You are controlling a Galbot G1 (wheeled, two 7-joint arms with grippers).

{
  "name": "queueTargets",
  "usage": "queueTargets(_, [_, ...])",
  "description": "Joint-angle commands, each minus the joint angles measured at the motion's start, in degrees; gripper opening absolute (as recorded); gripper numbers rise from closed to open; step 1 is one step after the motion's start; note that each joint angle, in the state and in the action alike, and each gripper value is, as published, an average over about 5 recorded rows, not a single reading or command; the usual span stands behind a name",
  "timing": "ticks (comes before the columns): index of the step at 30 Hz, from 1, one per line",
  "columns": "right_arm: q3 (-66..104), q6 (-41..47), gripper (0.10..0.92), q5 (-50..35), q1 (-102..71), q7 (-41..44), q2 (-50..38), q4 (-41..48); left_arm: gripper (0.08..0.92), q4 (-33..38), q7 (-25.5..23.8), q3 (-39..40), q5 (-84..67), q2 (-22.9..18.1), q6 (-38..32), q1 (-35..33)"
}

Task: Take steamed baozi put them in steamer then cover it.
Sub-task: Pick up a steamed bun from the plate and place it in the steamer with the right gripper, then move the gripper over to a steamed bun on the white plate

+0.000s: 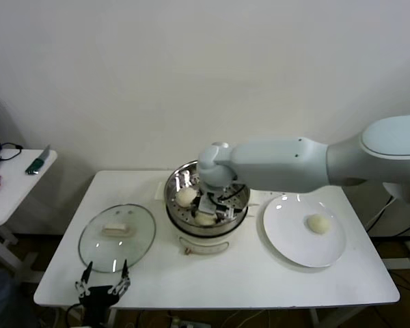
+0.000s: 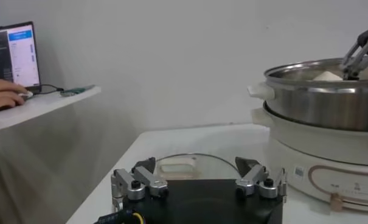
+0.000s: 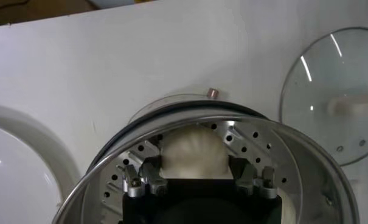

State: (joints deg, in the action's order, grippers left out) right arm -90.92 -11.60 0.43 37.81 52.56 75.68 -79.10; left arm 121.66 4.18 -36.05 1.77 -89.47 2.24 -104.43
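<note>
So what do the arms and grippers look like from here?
The right arm is a thick, smooth, pale grey-white shell with rounded joints. Both the left gripper and the right gripper have black bodies, silver metal finger links with round pivot screws, and dark fingertips.

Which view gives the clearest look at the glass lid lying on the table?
The head view: the whole cover shows from above, flat on the table beside the steamer, handle up. The right wrist view shows only part of it, cut off by the picture's border. The left wrist view sees it edge-on, partly hidden behind the left gripper.
</note>
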Motion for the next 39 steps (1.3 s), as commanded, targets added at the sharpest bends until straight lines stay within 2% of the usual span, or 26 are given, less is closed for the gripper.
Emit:
queueTargets(1, [0.2, -0.8, 0.777, 0.5, -0.2, -0.6, 0.1, 0.7, 0.823, 0.0, 0.0, 0.1, 0.0, -0.1, 0.0, 0.0])
queueTargets(4, [0.6, -1.6, 0.815, -0.4, 0.9, -0.2, -0.3, 0.6, 0.823, 0.1, 0.0, 0.2, 0.0, -0.1, 0.1, 0.0])
queueTargets(9, [1.2, -3.8, 0.822, -3.6, 5.2, 2.2, -2.4, 0.3, 0.823, 0.3, 0.0, 0.2, 0.0, -0.2, 0.2, 0.0])
queueTargets(15, [-1.6, -5.4, 0.823, -12.0, 13.8, 6.2, -7.8, 2.3, 0.823, 0.3, -0.1, 0.4, 0.2, -0.3, 0.2, 0.1])
queueTargets(22, [-9.8, 1.3, 0.823, -27.1, 22.0, 8.4, -18.1, 3.6, 0.823, 0.5, -0.2, 0.4, 0.4, -0.2, 0.2, 0.2])
queueTargets(26, [-13.9, 6.1, 0.823, -31.0, 23.4, 9.0, -24.6, 4.8, 0.823, 0.5, -0.2, 0.3, 0.2, -0.1, 0.2, 0.4])
queueTargets(31, [-14.8, 9.3, 0.823, -31.2, 19.2, 8.7, -32.7, 7.8, 0.823, 0.3, -0.3, 0.4, 0.1, -0.1, 0.2, 0.6])
queueTargets(39, [-8.8, 11.0, 0.823, -22.9, 7.2, 7.1, -40.5, 10.9, 0.823, 0.0, -0.4, 0.6, 0.9, -0.3, -0.1, 0.5])
